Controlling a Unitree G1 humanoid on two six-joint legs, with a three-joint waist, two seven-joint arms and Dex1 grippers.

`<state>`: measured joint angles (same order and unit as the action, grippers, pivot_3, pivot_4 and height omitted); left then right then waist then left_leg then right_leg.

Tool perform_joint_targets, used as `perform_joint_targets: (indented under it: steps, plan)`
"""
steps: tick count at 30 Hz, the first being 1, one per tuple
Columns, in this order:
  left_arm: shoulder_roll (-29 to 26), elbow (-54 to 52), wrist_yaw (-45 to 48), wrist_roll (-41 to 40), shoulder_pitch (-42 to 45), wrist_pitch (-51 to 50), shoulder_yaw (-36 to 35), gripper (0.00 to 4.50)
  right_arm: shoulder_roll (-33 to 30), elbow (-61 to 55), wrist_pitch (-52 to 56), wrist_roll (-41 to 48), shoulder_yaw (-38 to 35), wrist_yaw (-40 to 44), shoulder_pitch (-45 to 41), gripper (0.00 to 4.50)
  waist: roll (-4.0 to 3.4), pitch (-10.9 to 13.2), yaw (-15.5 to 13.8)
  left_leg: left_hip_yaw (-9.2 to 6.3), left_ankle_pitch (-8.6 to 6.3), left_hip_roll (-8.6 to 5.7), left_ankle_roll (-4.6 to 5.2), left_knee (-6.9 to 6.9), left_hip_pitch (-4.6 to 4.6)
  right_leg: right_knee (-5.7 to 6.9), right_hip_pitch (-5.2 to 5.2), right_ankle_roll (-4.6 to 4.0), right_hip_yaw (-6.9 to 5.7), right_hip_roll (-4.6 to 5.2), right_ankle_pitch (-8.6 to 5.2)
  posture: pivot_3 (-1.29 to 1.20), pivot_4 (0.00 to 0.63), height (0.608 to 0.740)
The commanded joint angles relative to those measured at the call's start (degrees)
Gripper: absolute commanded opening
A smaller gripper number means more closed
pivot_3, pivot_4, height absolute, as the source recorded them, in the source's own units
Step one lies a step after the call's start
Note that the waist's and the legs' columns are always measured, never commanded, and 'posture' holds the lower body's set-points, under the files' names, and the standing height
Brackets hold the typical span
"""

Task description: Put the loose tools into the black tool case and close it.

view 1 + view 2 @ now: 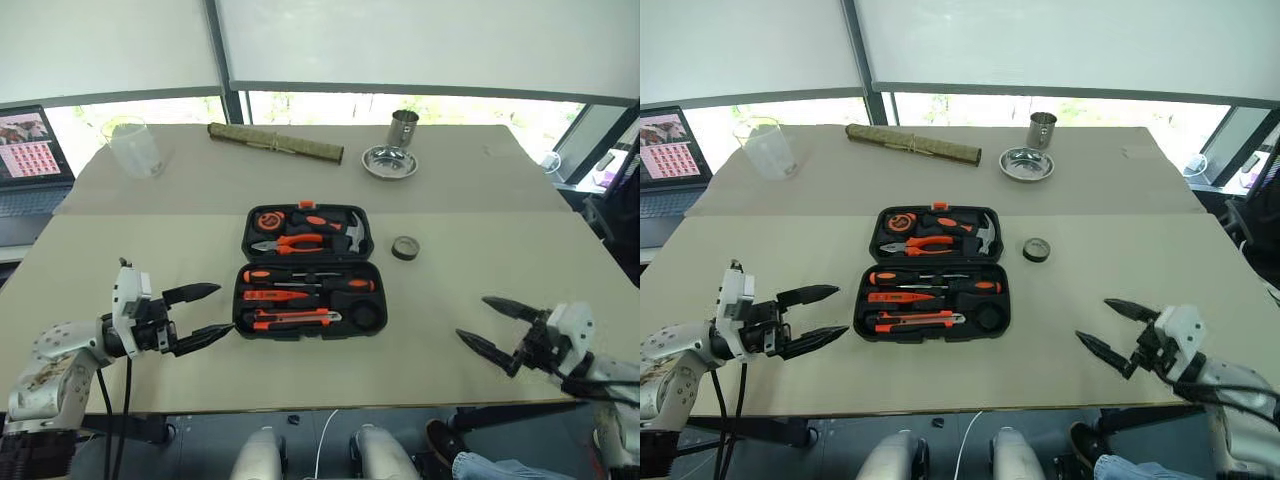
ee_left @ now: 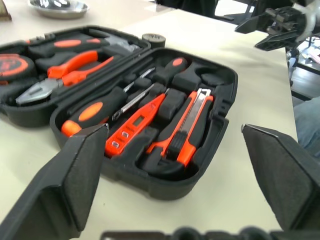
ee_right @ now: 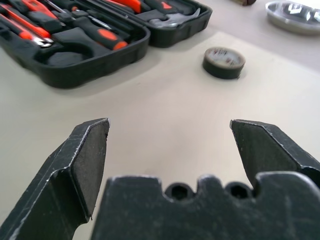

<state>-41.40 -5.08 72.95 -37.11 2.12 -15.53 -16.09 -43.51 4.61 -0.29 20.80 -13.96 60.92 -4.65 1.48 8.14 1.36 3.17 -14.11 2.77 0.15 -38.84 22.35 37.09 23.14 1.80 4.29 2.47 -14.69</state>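
The black tool case (image 1: 238, 300) lies open at the middle of the table. Its near half holds two long screwdrivers (image 1: 310, 284) with orange-black handles, a slim orange screwdriver (image 2: 137, 122) and an orange-black utility knife (image 2: 192, 120). A small dark tape roll (image 1: 405, 247) lies on the table just right of the case. My left gripper (image 1: 225, 308) hovers open beside the case's left edge, holding nothing. Well to the right of the case, near the table's front edge, my right gripper (image 1: 471, 318) stands open and empty, pointing toward the tape roll (image 3: 224, 62).
The case's far half holds orange-handled pliers (image 1: 290, 243), a hammer (image 1: 352, 232) and a round tape measure (image 1: 269, 219). At the back are a rolled bamboo mat (image 1: 275, 142), a metal cup (image 1: 403, 128), a metal dish (image 1: 389, 161) and a clear beaker (image 1: 132, 148). A laptop (image 1: 30, 150) sits far left.
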Motion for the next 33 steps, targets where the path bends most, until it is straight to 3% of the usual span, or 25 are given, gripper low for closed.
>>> perform_joint_targets:
  steps: [1,6,11,14,15,19,26,27,29,33]
  plan:
    - [-0.2,-5.0,-0.4,-2.5,1.1,-2.6,1.3,4.44,-6.4,1.5,11.1,-8.6,9.7,1.3,-11.1,4.5,0.0,0.0,0.2,0.02,0.0,0.02,0.0,0.01,-0.03,0.01,0.0,-0.02,0.0,-0.01,-0.01,0.0,0.15,0.74]
    - [2.8,-6.1,-4.7,-3.2,5.1,-4.3,2.9,4.44,-4.3,11.3,14.6,-15.7,21.2,4.6,-31.6,4.5,0.05,0.0,0.2,-0.06,-0.01,0.04,0.02,0.17,0.07,0.01,0.14,-0.51,-0.05,-0.15,0.15,0.0,0.15,0.74]
    - [4.4,-7.0,-6.5,-3.4,6.8,-5.6,4.5,4.44,0.3,26.2,11.7,-24.4,31.2,8.7,-45.4,4.5,0.07,0.1,-0.1,-0.1,-0.12,0.0,0.1,0.2,0.34,-0.03,0.33,-0.47,-0.06,-0.13,0.14,0.0,0.15,0.74]
    - [4.7,-7.4,-7.0,-3.1,7.1,-5.9,5.0,4.44,3.0,34.5,8.1,-27.7,33.9,8.9,-50.4,4.5,0.06,0.1,-0.5,-0.11,-0.11,-0.05,0.09,0.11,1.0,0.05,1.03,-0.43,-0.08,-0.04,0.19,0.0,0.15,0.74]
    - [4.7,-7.4,-7.1,-3.1,7.1,-5.9,5.1,4.5,3.9,37.0,6.7,-28.5,34.4,8.6,-51.8,3.98,0.06,0.1,-0.6,-0.13,-0.11,-0.06,0.09,0.09,1.14,0.05,1.14,-0.42,-0.11,-0.03,0.19,0.0,0.15,0.74]
    - [4.2,-7.5,-7.1,-2.5,6.0,-5.3,4.9,4.5,7.1,46.0,1.2,-31.3,35.8,7.7,-56.0,2.81,0.06,0.1,-0.4,-0.1,-0.11,-0.07,0.09,0.1,1.2,0.01,1.18,-0.42,-0.13,0.03,0.19,0.0,0.15,0.74]
    - [3.7,-9.3,-7.5,-2.3,5.0,-5.7,5.5,4.5,9.0,55.5,-4.1,-34.5,35.3,6.7,-60.8,0.3,0.05,0.1,-0.3,-0.11,-0.11,-0.06,0.08,0.1,1.13,0.05,1.14,-0.43,-0.15,0.02,0.19,0.0,0.15,0.74]
    - [3.6,-9.5,-7.5,-2.2,4.9,-5.6,5.5,4.5,8.9,56.0,-4.6,-34.6,35.1,7.0,-61.3,0.07,0.04,0.1,-0.2,-0.1,-0.11,-0.06,0.08,0.1,1.13,0.05,1.15,-0.43,-0.14,0.02,0.19,0.0,0.15,0.74]
    - [3.3,-9.4,-6.9,-1.8,4.6,-5.0,5.5,4.5,8.4,55.8,-6.5,-34.4,34.8,8.6,-62.1,0.07,0.04,0.1,-0.1,-0.1,-0.11,-0.05,0.08,0.11,1.13,0.06,1.15,-0.43,-0.14,0.02,0.19,0.0,0.15,0.74]
    - [2.1,-9.5,-3.4,0.7,2.5,-1.0,6.3,4.5,7.6,43.3,-2.2,-25.4,30.8,23.5,-60.9,0.07,-0.07,0.1,0.0,-0.11,-0.11,-0.04,0.08,0.12,1.11,0.07,1.15,-0.43,-0.14,0.01,0.19,0.0,0.15,0.74]
